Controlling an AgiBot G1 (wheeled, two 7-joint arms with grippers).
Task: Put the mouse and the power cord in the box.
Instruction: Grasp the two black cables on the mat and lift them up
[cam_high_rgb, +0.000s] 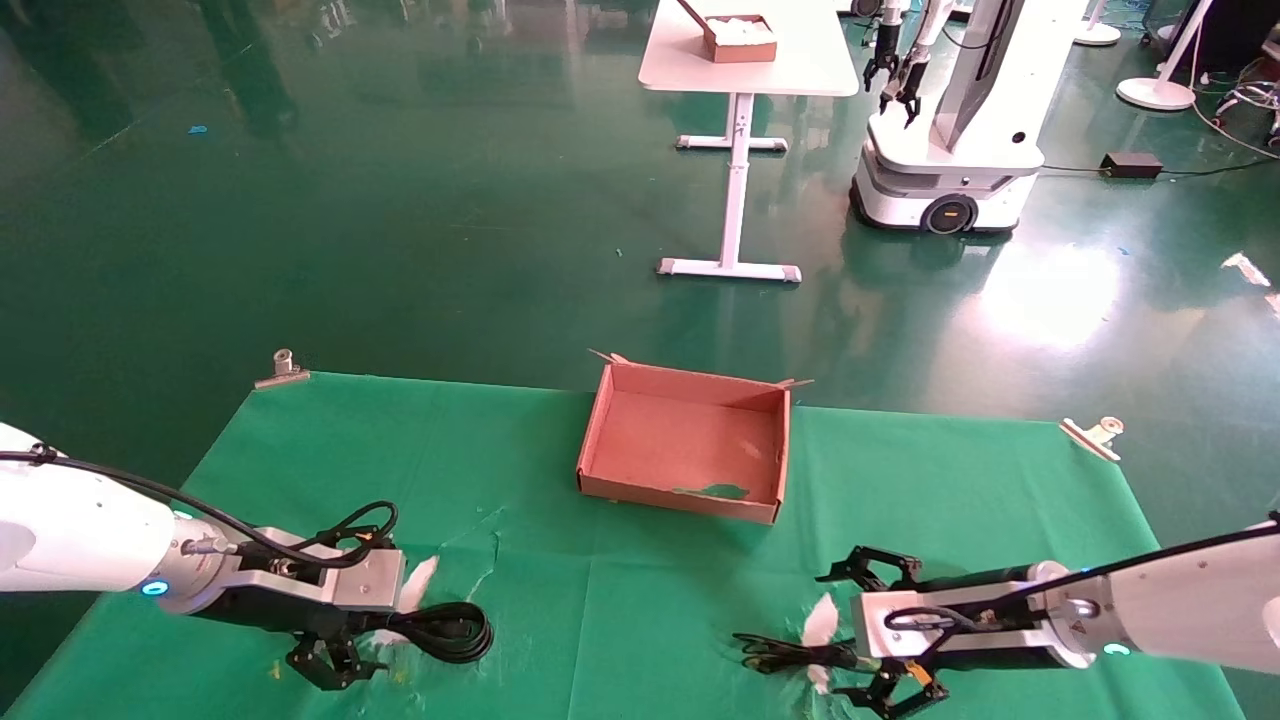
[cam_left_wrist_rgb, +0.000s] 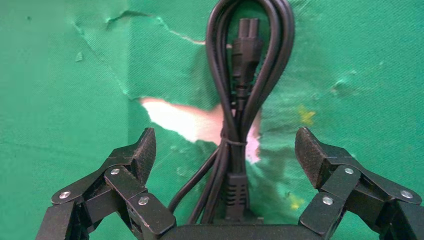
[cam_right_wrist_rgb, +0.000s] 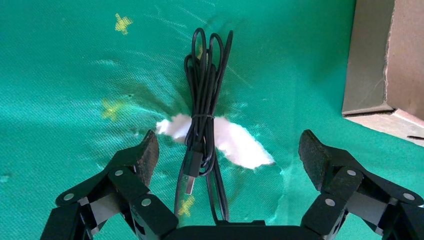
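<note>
Open-topped reddish-brown cardboard box (cam_high_rgb: 686, 440): mid-bench, empty. Thick looped black power cord (cam_left_wrist_rgb: 243, 95): near left, on torn green cloth (cam_high_rgb: 620, 600), between spread fingers of open left hand (cam_left_wrist_rgb: 225, 150). Thin bundled black cable (cam_right_wrist_rgb: 202, 125): near right, under open right hand (cam_right_wrist_rgb: 227, 152).

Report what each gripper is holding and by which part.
Nothing is held. The left gripper is open astride the power cord; the right gripper is open astride a thin bundled cable.

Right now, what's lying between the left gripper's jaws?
The bundled power cord lies between the open left gripper's jaws, over a tear in the green cloth, in the left wrist view.
</note>
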